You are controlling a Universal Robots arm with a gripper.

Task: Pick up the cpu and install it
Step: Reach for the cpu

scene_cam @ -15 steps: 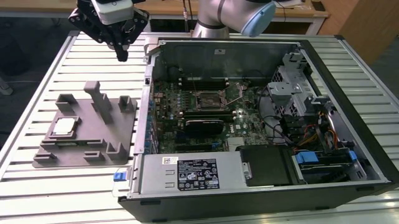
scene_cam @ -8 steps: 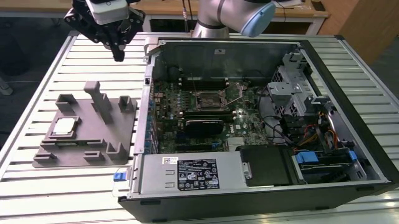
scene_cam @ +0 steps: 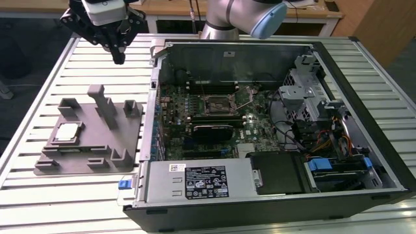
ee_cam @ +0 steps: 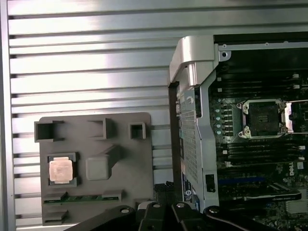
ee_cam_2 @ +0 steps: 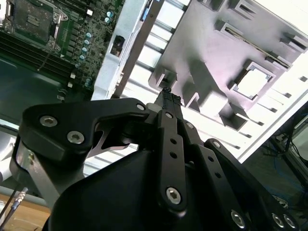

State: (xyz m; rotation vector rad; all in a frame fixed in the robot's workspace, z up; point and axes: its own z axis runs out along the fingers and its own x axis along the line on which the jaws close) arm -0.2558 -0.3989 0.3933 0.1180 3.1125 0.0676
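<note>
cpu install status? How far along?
Nothing done yet: cpu sits in the grey tray. Gripper hangs above the table beside the case, fingers shut, holding nothing. Pickup and install remain; socket is empty.

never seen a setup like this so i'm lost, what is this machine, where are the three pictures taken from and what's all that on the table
It is a single robot arm with a gripper at its end. The exterior view comes from a camera standing off the arm that overlooks the scene. Both wrist views come from cameras riding on the arm, looking past the gripper. On the slatted metal table lies an open computer case with its motherboard exposed. On the board is the square cpu socket, which looks empty. Beside the case, on the exterior view's left, sits a grey plastic tray. The cpu, a small silvery square chip, rests in a pocket of that tray. The gripper hangs above the table, away from the tray, fingers shut, holding nothing.
</note>
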